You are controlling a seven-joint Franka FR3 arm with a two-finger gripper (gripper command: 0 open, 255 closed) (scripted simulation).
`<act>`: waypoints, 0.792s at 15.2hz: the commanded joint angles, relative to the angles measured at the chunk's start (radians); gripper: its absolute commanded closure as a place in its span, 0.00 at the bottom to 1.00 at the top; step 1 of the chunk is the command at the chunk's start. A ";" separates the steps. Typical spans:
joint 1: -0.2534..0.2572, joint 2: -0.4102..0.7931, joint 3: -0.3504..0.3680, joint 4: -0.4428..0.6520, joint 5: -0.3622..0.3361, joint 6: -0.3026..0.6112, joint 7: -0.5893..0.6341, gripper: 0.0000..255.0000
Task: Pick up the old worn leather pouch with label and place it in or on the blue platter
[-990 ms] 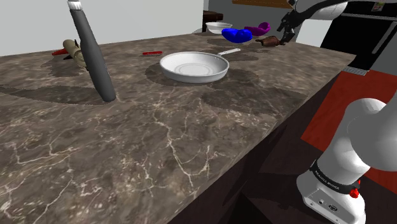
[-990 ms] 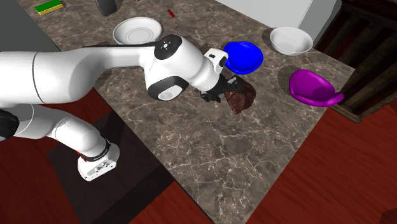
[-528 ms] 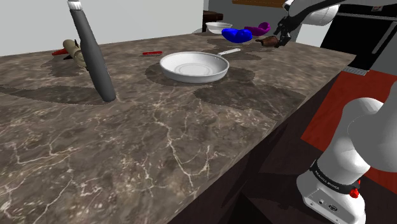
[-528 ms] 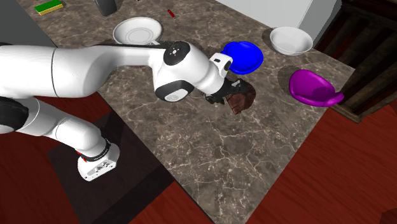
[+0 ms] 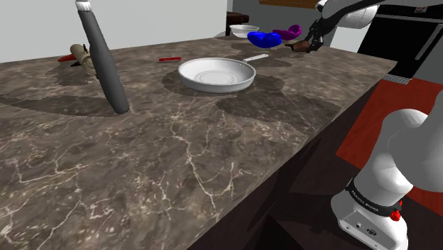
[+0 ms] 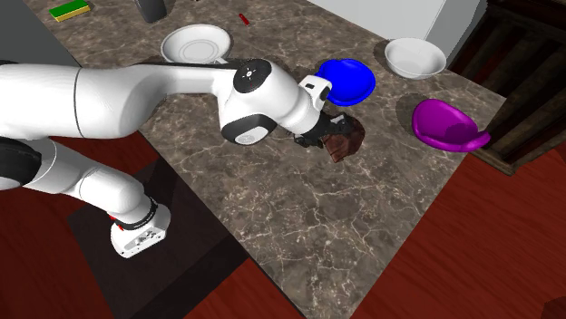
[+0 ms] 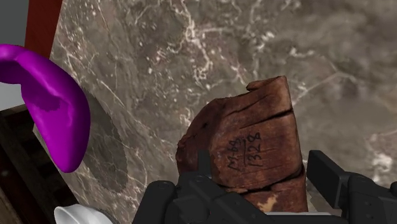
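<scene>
The dark marbled counter (image 6: 299, 213) carries everything, and the white arm (image 6: 136, 91) reaches across it from the edge beside the stand.

Toward the end of the counter, the black gripper (image 6: 319, 134) points down over the brown pouch (image 6: 345, 140). The pouch lies flat on the stone, well in from the edges and just beside the blue platter (image 6: 347, 80), not in it.

In the wrist view the gripper (image 7: 264, 168) stands wide, one finger on each side of the pouch (image 7: 254, 137). One finger overlaps the pouch's edge. A thin strip of counter (image 7: 159, 57) shows between the other finger and the leather, so the pouch is straddled, not clasped.

The second exterior view shows a white pan (image 6: 195, 43) further along the counter. A purple bowl (image 6: 446, 125) sits at a corner, a white bowl (image 6: 414, 56) sits near the far edge, and a green and yellow sponge (image 6: 70, 10) lies at the opposite end.

The shoulder view adds a tall dark bottle (image 5: 103, 60) and a small red thing (image 5: 170, 59). There the gripper (image 5: 312, 41) and the pouch (image 5: 301, 47) are tiny at the far end.

The wrist view alone shows the pouch's cracked surface. It also shows two lines of dark handwriting: the lower reads roughly "1328", and the upper begins with "M" and is otherwise unclear.
</scene>
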 commanded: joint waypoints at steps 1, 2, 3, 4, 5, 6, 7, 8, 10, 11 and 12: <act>0.000 0.000 -0.001 0.000 0.000 0.000 0.000 1.00; -0.001 0.000 0.000 -0.001 -0.001 0.000 0.001 1.00; -0.001 0.000 0.000 -0.001 -0.001 0.000 0.001 1.00; -0.001 0.000 0.000 -0.001 -0.001 0.000 0.001 1.00; -0.001 -0.001 0.001 -0.002 -0.002 0.000 0.001 1.00; -0.001 -0.001 0.001 -0.002 -0.002 0.000 0.001 1.00; 0.000 0.000 -0.001 0.000 0.000 0.000 0.000 1.00; -0.004 -0.004 0.005 0.010 -0.006 -0.014 0.005 1.00; -0.009 -0.012 0.015 0.032 -0.016 -0.041 0.013 1.00; -0.011 -0.015 0.020 0.043 -0.021 -0.054 0.017 1.00; -0.013 -0.018 0.025 0.054 -0.024 -0.068 0.020 1.00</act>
